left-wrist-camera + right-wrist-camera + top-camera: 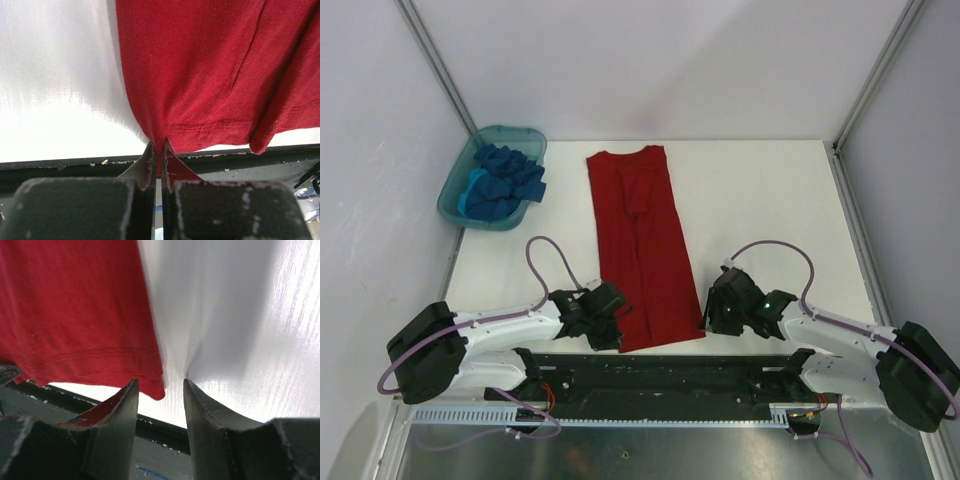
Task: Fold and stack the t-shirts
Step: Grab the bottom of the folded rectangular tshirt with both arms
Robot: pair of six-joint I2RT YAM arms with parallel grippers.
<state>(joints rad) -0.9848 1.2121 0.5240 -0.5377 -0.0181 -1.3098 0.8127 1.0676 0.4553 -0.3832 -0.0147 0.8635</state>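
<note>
The red shirt (638, 240) lies in a long folded strip on the table (770, 200); the left gripper (161, 150) is clenched on its near hem corner, probably to fold that end over; the right gripper (160, 387) gapes beside the other corner, holding nothing; the blue shirts (505, 182) sit in the tub (455, 200).

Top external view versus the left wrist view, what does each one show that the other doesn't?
Only the top view shows the whole red t-shirt folded into a long strip, the teal tub holding the blue t-shirts at the far left, and the right gripper by the shirt's near right corner. Only the left wrist view shows the left gripper pinched shut on the hem, stitching visible. Both show red cloth, the white table and its dark near edge.
</note>
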